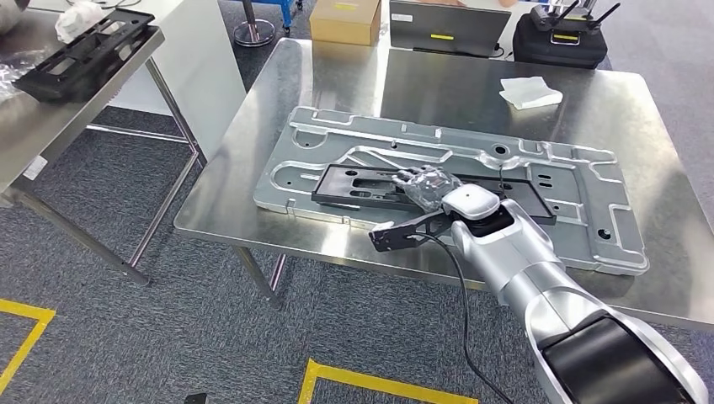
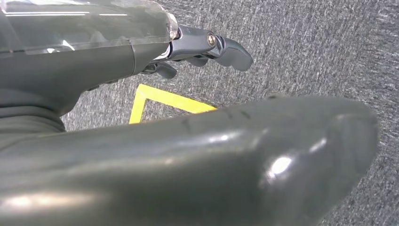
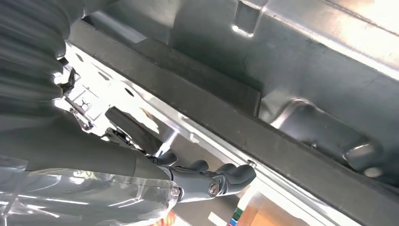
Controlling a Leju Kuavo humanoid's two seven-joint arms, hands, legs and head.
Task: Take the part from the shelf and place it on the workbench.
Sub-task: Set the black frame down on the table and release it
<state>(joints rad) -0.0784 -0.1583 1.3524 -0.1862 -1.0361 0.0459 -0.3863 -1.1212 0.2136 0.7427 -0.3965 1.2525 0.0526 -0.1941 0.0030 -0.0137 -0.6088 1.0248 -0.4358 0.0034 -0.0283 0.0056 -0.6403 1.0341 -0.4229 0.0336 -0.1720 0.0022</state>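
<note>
Black part (image 1: 370,187) lies flat on the silver plate (image 1: 589,244) on the tabletop (image 1: 438,84). Your right hand (image 1: 428,187) rests on it; grip unclear, cannot tell. Looks light, stiff, thin plastic; take its long edge. Left hand (image 2: 207,47) fingers curled, empty.

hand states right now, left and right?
Left hand: fingers curled, holding nothing, hanging over the carpet.
Right hand: on the black part lying on the metal plate; whether it grips cannot be told.
</note>
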